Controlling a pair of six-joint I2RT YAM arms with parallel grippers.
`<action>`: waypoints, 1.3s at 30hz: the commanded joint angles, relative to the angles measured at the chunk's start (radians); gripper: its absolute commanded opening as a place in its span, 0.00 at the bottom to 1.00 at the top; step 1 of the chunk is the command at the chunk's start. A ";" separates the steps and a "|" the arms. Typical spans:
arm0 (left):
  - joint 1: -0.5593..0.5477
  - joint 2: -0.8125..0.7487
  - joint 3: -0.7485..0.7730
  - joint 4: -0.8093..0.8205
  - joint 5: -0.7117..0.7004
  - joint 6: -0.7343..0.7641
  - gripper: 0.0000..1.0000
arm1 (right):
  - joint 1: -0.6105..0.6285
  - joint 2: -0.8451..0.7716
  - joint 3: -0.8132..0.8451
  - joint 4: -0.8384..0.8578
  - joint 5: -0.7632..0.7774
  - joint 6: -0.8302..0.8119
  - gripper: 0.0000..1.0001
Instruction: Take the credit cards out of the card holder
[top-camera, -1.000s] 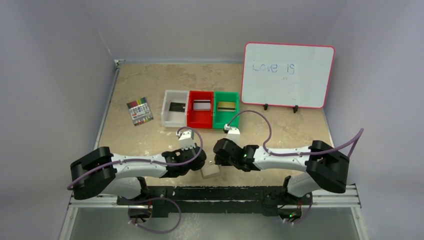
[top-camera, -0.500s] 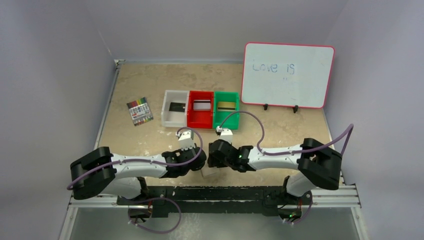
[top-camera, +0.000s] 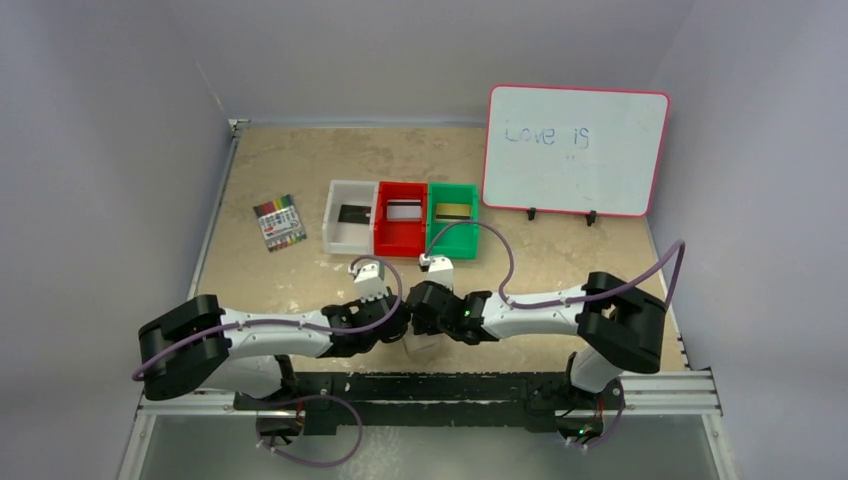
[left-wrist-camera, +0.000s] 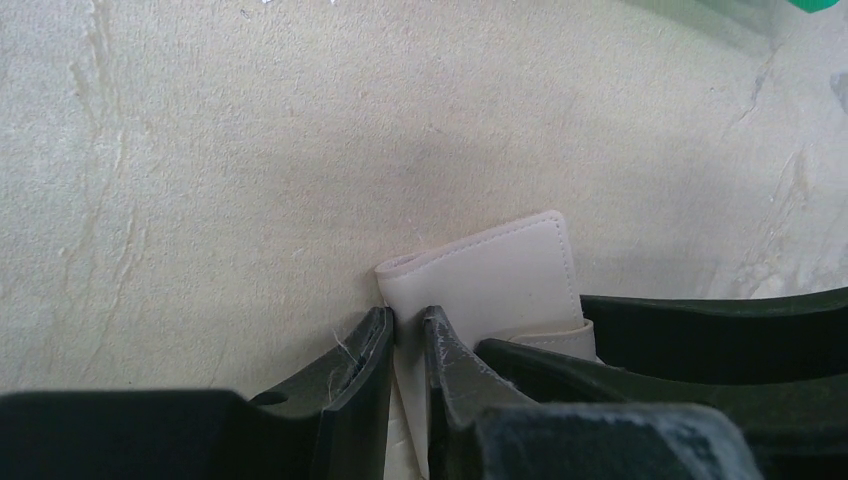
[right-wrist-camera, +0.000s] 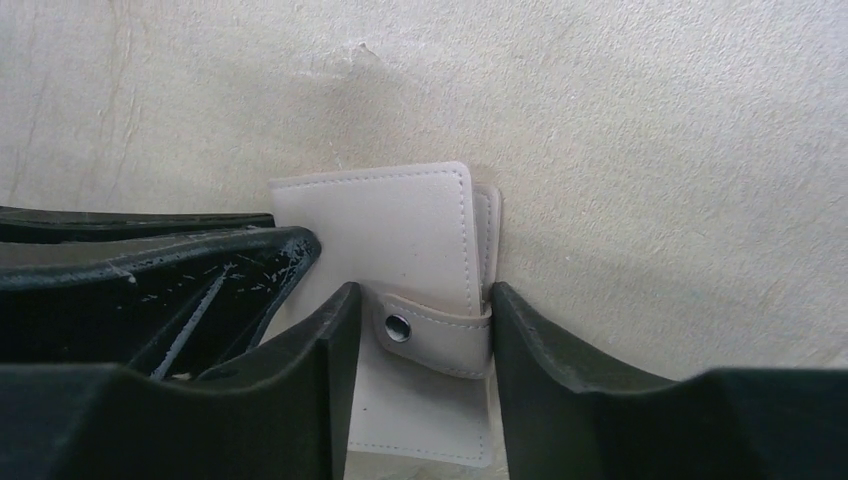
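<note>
— Left arm?
— The left gripper (left-wrist-camera: 408, 335) is pinching an edge of the card holder (left-wrist-camera: 500, 270), its jaws nearly closed, near the table's (top-camera: 300, 160) front edge.
— Right?
— The right gripper (right-wrist-camera: 420, 320) is straddling the snap tab (right-wrist-camera: 435, 330), jaws standing part open. Farther back, the credit cards (top-camera: 402, 211) are lying in the bins (top-camera: 400, 242).

From above, the card holder (top-camera: 421, 346) shows only a pale corner; the rest lies under the left gripper (top-camera: 400, 328) and right gripper (top-camera: 417, 322). In the left wrist view its lower part is hidden behind the fingers (left-wrist-camera: 350, 400) and runs off the bottom edge, and a green bin (left-wrist-camera: 815, 4) is cut to a sliver at the top right. Its inside cannot be seen in any view.
</note>
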 joint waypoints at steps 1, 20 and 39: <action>-0.005 0.001 -0.061 -0.065 -0.003 -0.018 0.15 | 0.002 0.033 -0.017 -0.075 0.069 0.024 0.43; -0.005 0.086 -0.063 -0.101 -0.028 -0.016 0.11 | -0.086 -0.154 -0.175 0.107 -0.118 0.058 0.01; -0.011 0.048 -0.015 -0.093 -0.020 0.043 0.15 | -0.212 -0.338 -0.256 0.143 -0.251 0.039 0.36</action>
